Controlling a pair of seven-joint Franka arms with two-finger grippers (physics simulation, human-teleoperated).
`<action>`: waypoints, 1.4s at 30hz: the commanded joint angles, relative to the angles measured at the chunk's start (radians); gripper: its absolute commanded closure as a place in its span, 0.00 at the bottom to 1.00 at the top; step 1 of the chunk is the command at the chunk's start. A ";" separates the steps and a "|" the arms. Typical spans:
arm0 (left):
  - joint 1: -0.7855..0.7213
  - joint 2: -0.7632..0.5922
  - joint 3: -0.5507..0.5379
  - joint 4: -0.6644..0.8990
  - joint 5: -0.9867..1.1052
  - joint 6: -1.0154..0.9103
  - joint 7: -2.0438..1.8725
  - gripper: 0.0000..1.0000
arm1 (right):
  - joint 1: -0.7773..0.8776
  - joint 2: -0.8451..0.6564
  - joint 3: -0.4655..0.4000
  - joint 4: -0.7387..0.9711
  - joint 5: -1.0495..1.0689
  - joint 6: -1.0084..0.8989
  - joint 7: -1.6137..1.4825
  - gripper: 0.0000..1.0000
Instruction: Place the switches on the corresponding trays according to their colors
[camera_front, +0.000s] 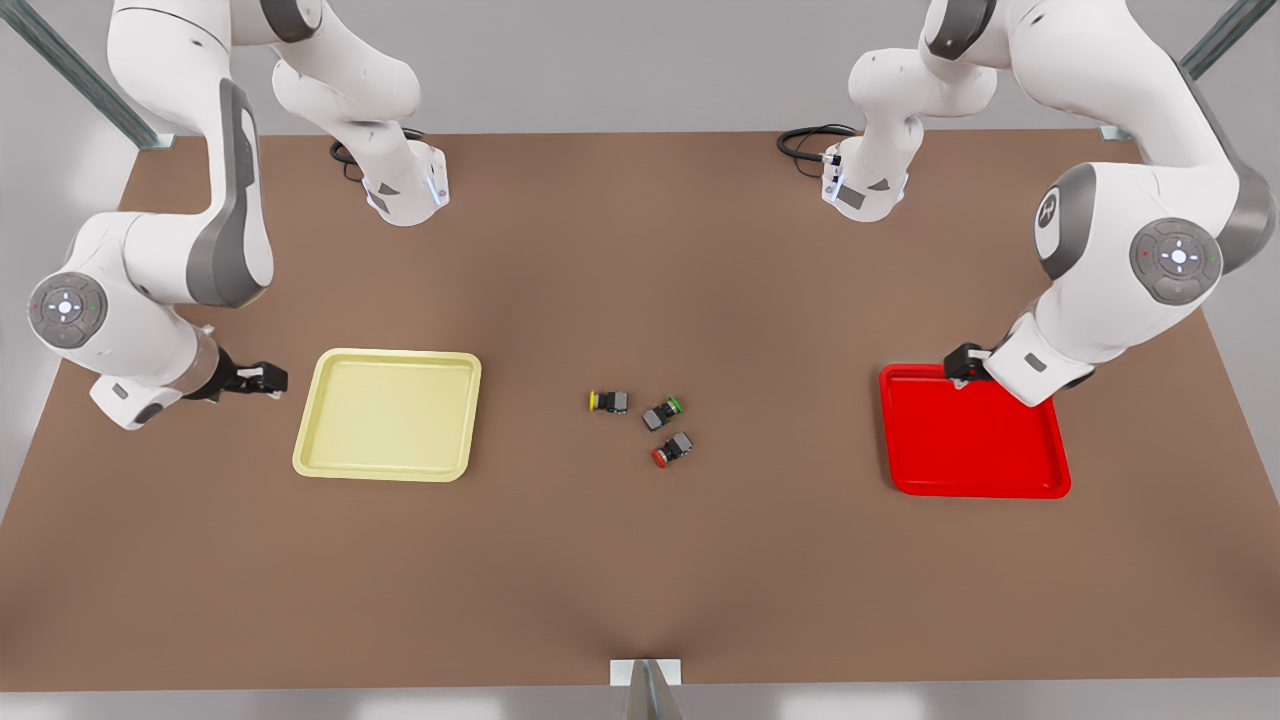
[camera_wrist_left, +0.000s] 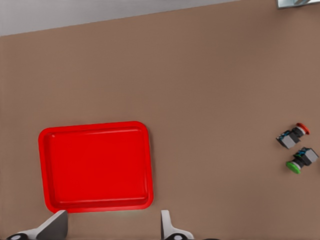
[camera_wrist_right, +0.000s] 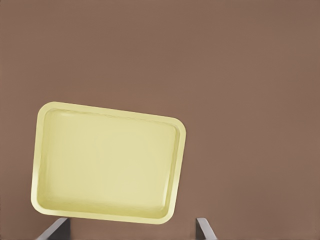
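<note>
Three tiny switches lie close together at the table's middle: a yellow-capped switch (camera_front: 608, 402), a green-capped switch (camera_front: 663, 411) and a red-capped switch (camera_front: 672, 449). The left wrist view catches the red-capped switch (camera_wrist_left: 293, 136) and the green-capped switch (camera_wrist_left: 301, 160). The pale yellow tray (camera_front: 388, 415) (camera_wrist_right: 107, 162) lies empty at the front view's left. Just left of it hovers my right gripper (camera_front: 262, 380) (camera_wrist_right: 131, 230), open. The red tray (camera_front: 975, 440) (camera_wrist_left: 95, 167) lies empty at the front view's right. My left gripper (camera_front: 962, 365) (camera_wrist_left: 112, 227) hangs open over its back corner.
Both arm bases (camera_front: 405, 190) (camera_front: 865, 185) stand at the table's back edge with black cables (camera_front: 805, 140) beside them. A metal bracket (camera_front: 646, 672) sits at the middle of the front edge. Bare brown tabletop (camera_front: 640, 560) stretches between the trays and the switches.
</note>
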 joint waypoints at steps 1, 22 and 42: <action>0.000 0.000 0.000 0.000 0.020 0.000 0.000 0.00 | -0.002 0.000 0.000 0.000 0.000 0.003 0.001 0.00; 0.000 0.015 0.008 -0.012 0.017 -0.055 -0.011 0.00 | 0.388 0.485 0.525 0.254 -0.244 0.296 -0.591 0.00; 0.011 0.055 0.011 -0.012 0.019 -0.054 -0.011 0.00 | 0.460 0.663 0.426 0.147 -0.250 0.442 -0.502 0.00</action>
